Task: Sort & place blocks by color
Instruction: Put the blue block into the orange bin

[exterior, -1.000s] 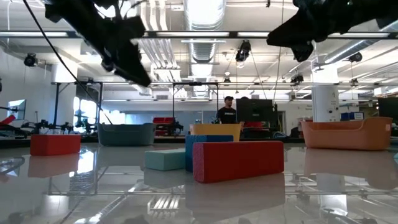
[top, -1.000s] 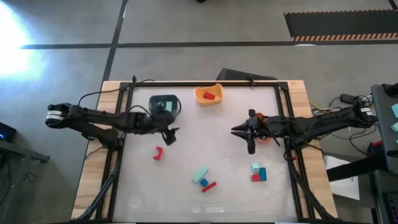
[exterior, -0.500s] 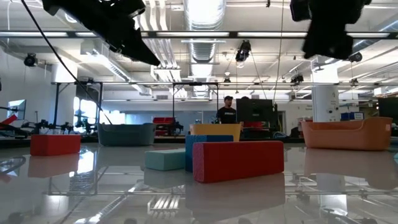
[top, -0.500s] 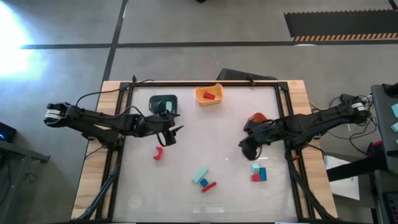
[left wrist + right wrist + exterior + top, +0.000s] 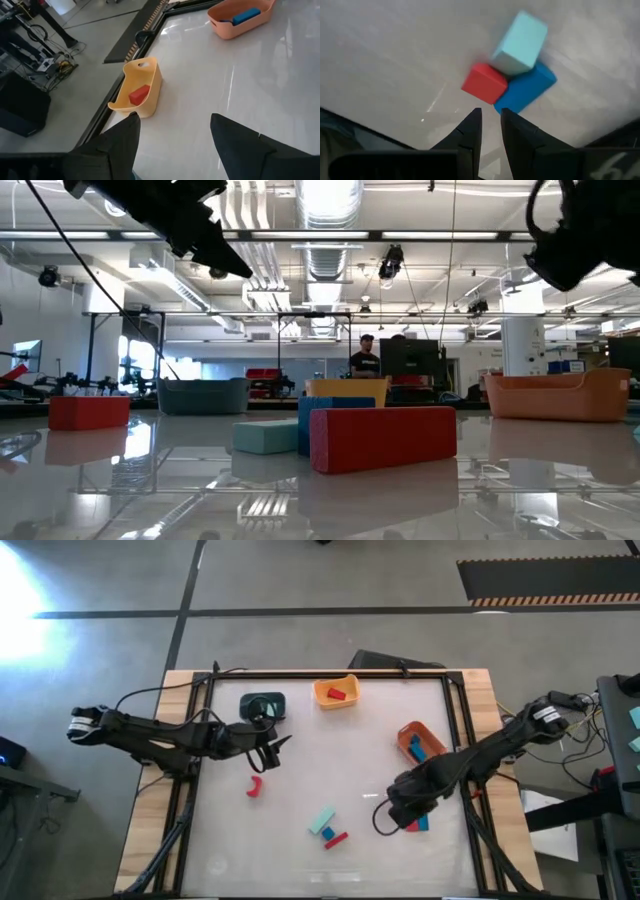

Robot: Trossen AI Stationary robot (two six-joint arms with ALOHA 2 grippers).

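Observation:
My right gripper [image 5: 403,812] hangs above a cluster of three touching blocks near the table's right front: a red cube [image 5: 484,83], a mint block [image 5: 521,42] and a blue block [image 5: 526,87]. Its fingers point down with a narrow gap and hold nothing. My left gripper [image 5: 272,748] is open and empty, above the table between the dark teal bin [image 5: 263,705] and a red arch block [image 5: 254,786]. A mint block [image 5: 321,820], a small blue block [image 5: 327,832] and a red bar [image 5: 337,839] lie together near the front middle.
The yellow-orange bin [image 5: 335,692] at the far edge holds a red block [image 5: 139,94]. The orange bin [image 5: 418,743] at the right holds a blue block [image 5: 245,15]. In the low view the red bar [image 5: 383,438] stands closest. A person shows far off in the room.
My right gripper has gone from beside the orange bin toward the table's near edge and now stands over the three-block cluster, fingers turned down. The orange bin with its blue block has come into view behind it.

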